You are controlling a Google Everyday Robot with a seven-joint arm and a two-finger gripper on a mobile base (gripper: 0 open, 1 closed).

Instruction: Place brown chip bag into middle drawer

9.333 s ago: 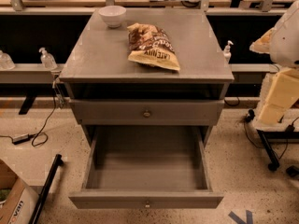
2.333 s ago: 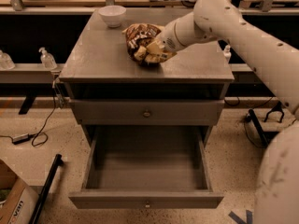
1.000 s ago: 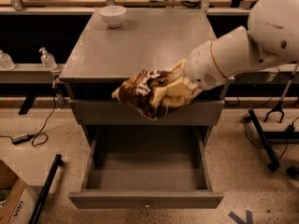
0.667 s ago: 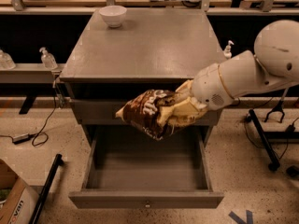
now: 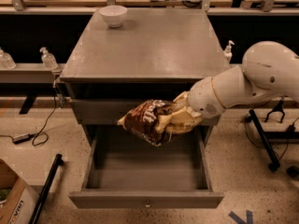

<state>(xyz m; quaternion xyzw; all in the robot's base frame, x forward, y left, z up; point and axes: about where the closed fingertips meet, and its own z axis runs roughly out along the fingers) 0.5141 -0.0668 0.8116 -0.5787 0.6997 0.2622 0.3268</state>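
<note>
Currently gripper (image 5: 181, 121), fingers clamped on brown chip bag (image 5: 145, 121), hangs above the open middle drawer (image 5: 117, 199).

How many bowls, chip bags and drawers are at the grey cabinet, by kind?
1 white round bowl
1 crumpled brown foil chip bag, held by the claw above the open grey wooden drawer
2 drawers: that open one and the shut upper grey drawer
Total: 4

Dim light, seemingly overhead, cabinet top (image 5: 149, 45) sheen, end effector (image 5: 176, 123) clasping brown chip bag (image 5: 144, 121) above shadowed drawer (image 5: 140, 174)
</note>
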